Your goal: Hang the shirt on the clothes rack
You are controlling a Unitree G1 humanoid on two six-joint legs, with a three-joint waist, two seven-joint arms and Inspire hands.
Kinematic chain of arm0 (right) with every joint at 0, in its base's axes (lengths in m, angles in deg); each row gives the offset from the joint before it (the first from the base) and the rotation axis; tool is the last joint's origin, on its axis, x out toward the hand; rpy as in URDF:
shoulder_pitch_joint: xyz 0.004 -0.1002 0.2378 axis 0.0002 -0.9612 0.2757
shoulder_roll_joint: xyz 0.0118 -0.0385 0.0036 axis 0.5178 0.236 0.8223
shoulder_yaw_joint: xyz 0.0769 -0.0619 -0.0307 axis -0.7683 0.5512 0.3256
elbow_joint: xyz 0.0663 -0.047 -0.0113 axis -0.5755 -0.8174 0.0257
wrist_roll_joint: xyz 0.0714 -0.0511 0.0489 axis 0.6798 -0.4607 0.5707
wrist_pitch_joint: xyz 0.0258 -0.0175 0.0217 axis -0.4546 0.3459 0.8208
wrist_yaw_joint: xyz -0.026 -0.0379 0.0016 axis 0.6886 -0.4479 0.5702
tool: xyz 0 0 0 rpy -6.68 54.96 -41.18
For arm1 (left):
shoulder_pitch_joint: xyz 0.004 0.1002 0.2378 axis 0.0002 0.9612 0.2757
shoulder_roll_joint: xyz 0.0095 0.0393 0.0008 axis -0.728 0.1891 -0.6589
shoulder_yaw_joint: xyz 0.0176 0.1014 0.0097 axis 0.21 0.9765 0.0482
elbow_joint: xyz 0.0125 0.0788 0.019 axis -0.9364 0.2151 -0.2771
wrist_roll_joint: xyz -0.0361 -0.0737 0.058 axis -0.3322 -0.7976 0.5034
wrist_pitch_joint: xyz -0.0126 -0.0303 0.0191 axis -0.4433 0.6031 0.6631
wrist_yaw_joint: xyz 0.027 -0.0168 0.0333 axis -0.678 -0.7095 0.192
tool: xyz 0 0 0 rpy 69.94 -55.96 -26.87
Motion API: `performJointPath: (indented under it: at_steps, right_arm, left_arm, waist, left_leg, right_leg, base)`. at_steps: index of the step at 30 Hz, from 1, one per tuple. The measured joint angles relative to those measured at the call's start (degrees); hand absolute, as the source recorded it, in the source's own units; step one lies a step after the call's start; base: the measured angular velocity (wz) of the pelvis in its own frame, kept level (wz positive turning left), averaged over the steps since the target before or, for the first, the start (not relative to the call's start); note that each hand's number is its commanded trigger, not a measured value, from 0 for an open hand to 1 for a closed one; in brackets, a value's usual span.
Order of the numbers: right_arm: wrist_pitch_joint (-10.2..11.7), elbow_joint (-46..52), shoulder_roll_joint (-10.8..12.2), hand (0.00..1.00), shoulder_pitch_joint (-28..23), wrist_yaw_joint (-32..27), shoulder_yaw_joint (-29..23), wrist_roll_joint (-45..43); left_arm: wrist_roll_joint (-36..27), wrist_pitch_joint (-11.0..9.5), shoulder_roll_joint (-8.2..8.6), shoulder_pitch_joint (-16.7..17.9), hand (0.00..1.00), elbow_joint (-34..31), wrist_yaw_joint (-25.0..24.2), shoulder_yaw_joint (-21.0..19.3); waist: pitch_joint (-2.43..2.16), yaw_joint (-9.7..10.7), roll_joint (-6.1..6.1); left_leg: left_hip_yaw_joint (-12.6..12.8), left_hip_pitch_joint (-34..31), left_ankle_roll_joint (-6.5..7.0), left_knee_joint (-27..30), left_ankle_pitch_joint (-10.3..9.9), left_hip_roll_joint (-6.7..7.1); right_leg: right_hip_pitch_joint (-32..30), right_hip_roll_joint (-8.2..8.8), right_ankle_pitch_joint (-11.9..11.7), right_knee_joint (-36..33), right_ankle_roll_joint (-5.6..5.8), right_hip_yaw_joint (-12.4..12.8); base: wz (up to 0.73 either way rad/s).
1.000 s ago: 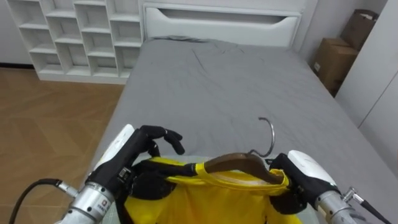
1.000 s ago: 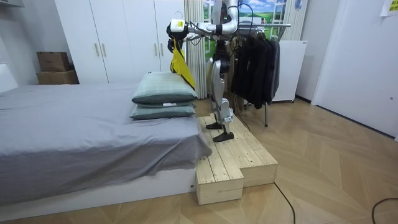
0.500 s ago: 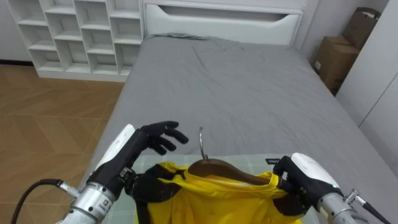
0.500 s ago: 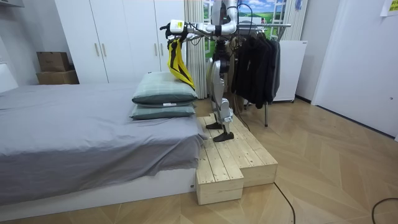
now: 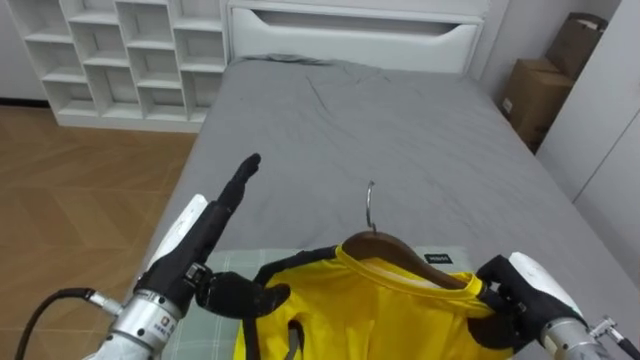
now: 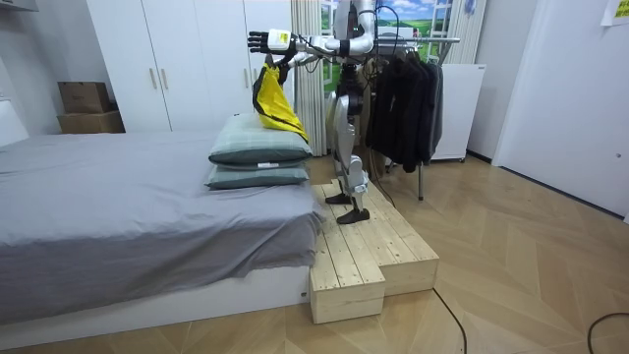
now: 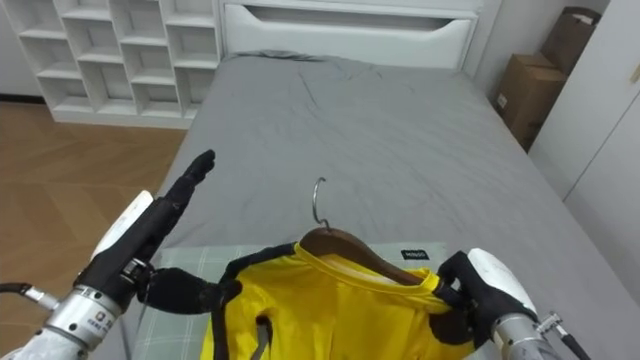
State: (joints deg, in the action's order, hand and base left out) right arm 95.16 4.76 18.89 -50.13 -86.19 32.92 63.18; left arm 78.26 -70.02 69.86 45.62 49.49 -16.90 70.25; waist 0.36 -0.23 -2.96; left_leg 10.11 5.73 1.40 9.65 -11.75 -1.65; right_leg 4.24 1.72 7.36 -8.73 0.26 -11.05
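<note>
A yellow garment with black trim sits on a brown wooden hanger, whose metal hook stands upright. My right hand at the lower right is shut on the hanger's right end, with yellow cloth under its fingers. My left hand is open, its fingers straight and pointing out over the bed. Its thumb lies by the garment's left shoulder without holding it. In the room view the garment hangs in front of me, and my left hand reaches toward the room view's left.
A grey bed with a white headboard stretches ahead, a checked pillow just under my hands. White shelves stand at the far left, cardboard boxes at the right. I stand on a wooden platform; a rack of dark clothes is behind me.
My left hand has opened and let go of the garment's left shoulder, and its fingers now stretch forward. The hanger swung round, and the garment hangs from my right hand.
</note>
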Motion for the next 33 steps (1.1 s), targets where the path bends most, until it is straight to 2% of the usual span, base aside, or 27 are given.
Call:
performJointPath:
  at_steps: [5,12,18,24,30,33]
  right_arm:
    - [-0.84,0.12,0.16,1.0,0.0,0.06,0.01,1.79]
    - [-0.86,0.13,0.6,1.0,0.0,0.07,0.01,3.0]
    - [-0.87,0.18,0.59,1.0,0.0,-0.18,-0.08,5.13]
    - [-0.94,3.38,0.57,1.0,-0.64,-0.18,-1.04,3.91]
    - [-0.84,13.03,0.48,1.0,-4.7,-1.16,-3.83,2.69]
    - [-0.71,15.96,0.5,1.0,-5.93,-1.43,-5.27,0.46]
  left_arm:
    - [-0.96,0.04,0.22,0.0,0.0,0.0,0.62,0.01]
    - [-0.99,0.39,0.4,0.01,0.0,0.01,1.74,0.02]
    - [-1.03,0.48,0.67,0.18,0.0,0.01,2.88,0.02]
    - [-0.98,0.49,0.9,2.63,0.0,1.37,2.88,-0.32]
    - [-0.96,1.04,0.93,4.74,0.0,5.77,4.96,-3.55]
    - [-0.95,1.0,2.03,5.23,0.0,9.31,7.62,-6.67]
  waist:
    - [-0.01,0.62,0.2]
    - [-0.02,1.43,0.32]
    - [-0.1,1.7,0.99]
    - [-0.22,1.65,1.19]
    - [-0.16,1.49,1.09]
    - [-0.18,1.52,1.13]
  left_leg:
    - [0.08,0.01,0.0,-0.1,0.0,-0.04]
    - [0.06,-0.04,0.0,-0.14,0.0,-0.19]
    - [0.09,-0.03,0.0,-0.09,0.0,-0.24]
    - [0.24,0.31,-0.01,-0.09,0.0,-0.3]
    - [0.88,1.67,-0.03,-0.48,-0.01,-0.49]
    - [1.49,2.08,-0.04,-0.69,-0.01,-0.54]
  right_leg:
    - [-0.13,-0.07,0.0,0.0,0.0,0.14]
    - [-0.14,-0.06,0.0,0.02,0.0,0.07]
    - [-0.09,-0.09,0.0,0.02,0.0,-0.08]
    - [0.06,-0.14,0.01,-0.02,-0.01,-0.02]
    - [0.83,-0.35,0.04,-0.11,0.03,0.35]
    - [0.96,-0.44,0.04,-0.15,0.02,0.89]
  base:
    - [0.0]
    - [0.0]
    - [0.0]
    - [-0.01]
    - [-0.04]
    - [-0.09]
